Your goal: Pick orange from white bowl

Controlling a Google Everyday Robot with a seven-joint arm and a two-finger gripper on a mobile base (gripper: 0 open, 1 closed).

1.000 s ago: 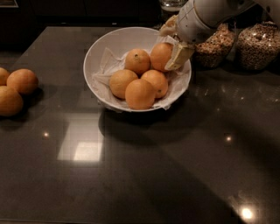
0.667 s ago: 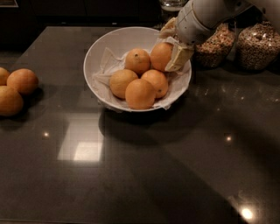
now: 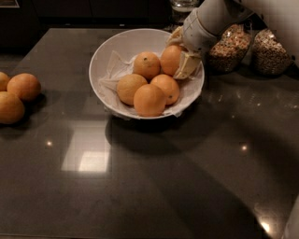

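Note:
The white bowl [image 3: 112, 49] with crumpled paper lining stands at the back middle of the dark counter and holds several oranges. My gripper [image 3: 177, 57] reaches in from the upper right. Its cream fingers [image 3: 188, 66] sit on either side of the orange [image 3: 169, 58] at the bowl's back right and are still closing on it. That orange rests in the bowl among the others. A smaller orange with a dark stem dot [image 3: 146, 64] lies just left of it. Three more oranges [image 3: 149, 99] lie in front.
Three loose oranges [image 3: 23, 86] lie at the counter's left edge. Two glass jars of grains [image 3: 227, 46] stand behind the bowl at the right, close to my arm. A glass [image 3: 183, 4] stands at the back edge.

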